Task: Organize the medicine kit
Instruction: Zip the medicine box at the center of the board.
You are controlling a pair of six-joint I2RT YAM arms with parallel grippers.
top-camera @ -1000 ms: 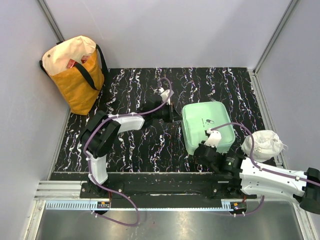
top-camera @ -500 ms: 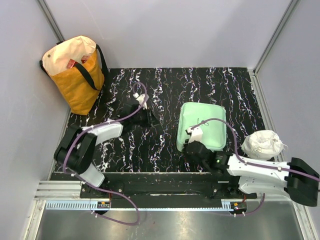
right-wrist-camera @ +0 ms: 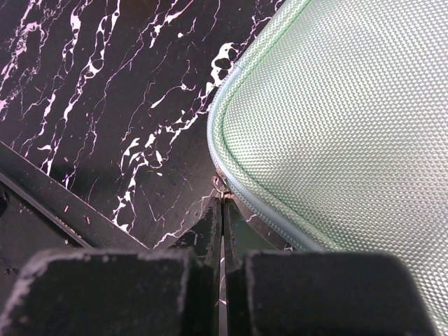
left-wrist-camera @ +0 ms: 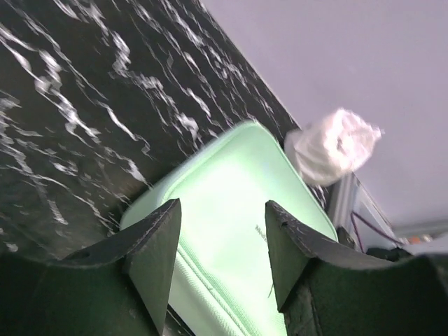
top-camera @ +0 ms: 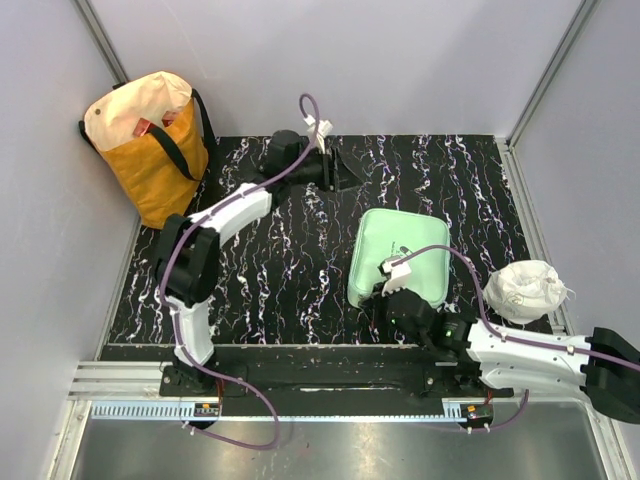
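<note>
Mint-green medicine kit (top-camera: pixel 405 250) lying closed at 4 o'clock on your counter (top-camera: pixel 260 270), contents hidden, your right pincer (right-wrist-camera: pixel 222 204) closed at its near corner seam, left pincer (left-wrist-camera: pixel 220 210) open near 12 o'clock, yellow tote (top-camera: pixel 150 160) at 10, red item (top-camera: pixel 150 127) inside.

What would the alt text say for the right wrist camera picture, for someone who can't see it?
The right tool, its two black fingers shut, pinches what looks like a small zip pull at the rounded corner of a mint-green medicine kit. The kit lies on a black table veined with white.
</note>
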